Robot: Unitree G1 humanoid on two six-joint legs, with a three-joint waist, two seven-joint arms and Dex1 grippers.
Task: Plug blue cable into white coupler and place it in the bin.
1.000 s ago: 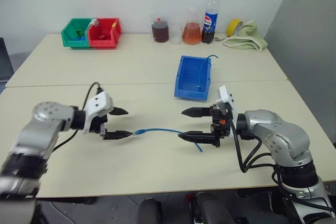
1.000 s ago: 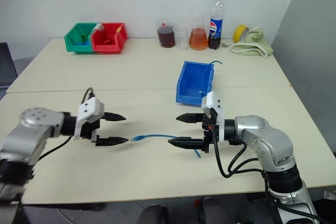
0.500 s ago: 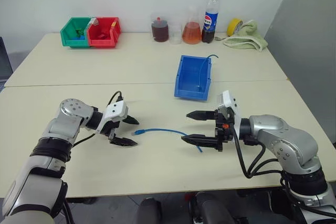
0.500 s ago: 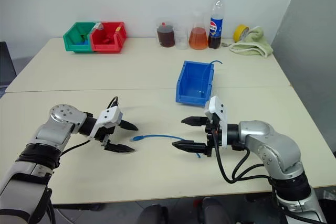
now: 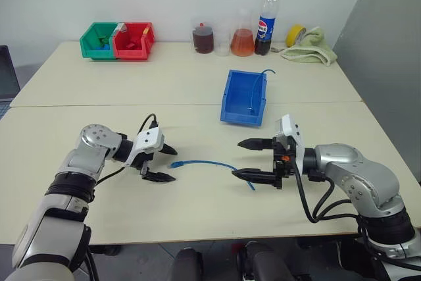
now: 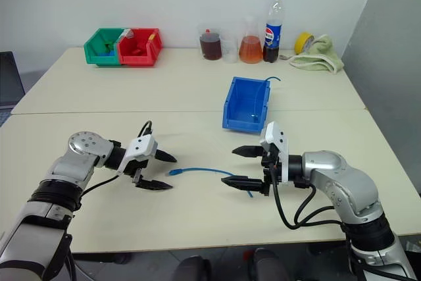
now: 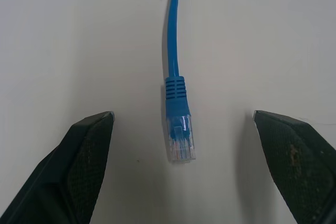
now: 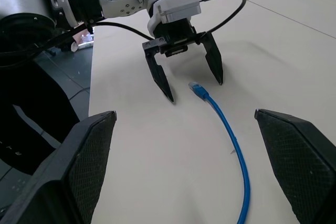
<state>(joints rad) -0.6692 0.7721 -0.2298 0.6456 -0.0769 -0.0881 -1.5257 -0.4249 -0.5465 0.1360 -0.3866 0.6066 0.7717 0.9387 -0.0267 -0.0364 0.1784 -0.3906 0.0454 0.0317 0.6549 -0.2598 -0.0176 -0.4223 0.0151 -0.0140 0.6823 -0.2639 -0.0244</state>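
Observation:
The blue cable lies flat on the table between my two grippers. Its clear plug points at my left gripper, which is open, tilted down, its fingertips on either side of the plug without touching it. My right gripper hangs open over the cable's other end, holding nothing. The right wrist view shows the left gripper straddling the plug. The blue bin stands behind the cable with a thin light-blue wire in it. The white coupler is out of view.
A green bin and a red bin sit at the back left. Beakers of dark and orange liquid, a cola bottle, yellow tape and a towel line the back right.
My left gripper has dropped toward the table and tipped downward, closing in on the cable's plug. The right gripper has moved slightly to the right, and the cable has stayed put.

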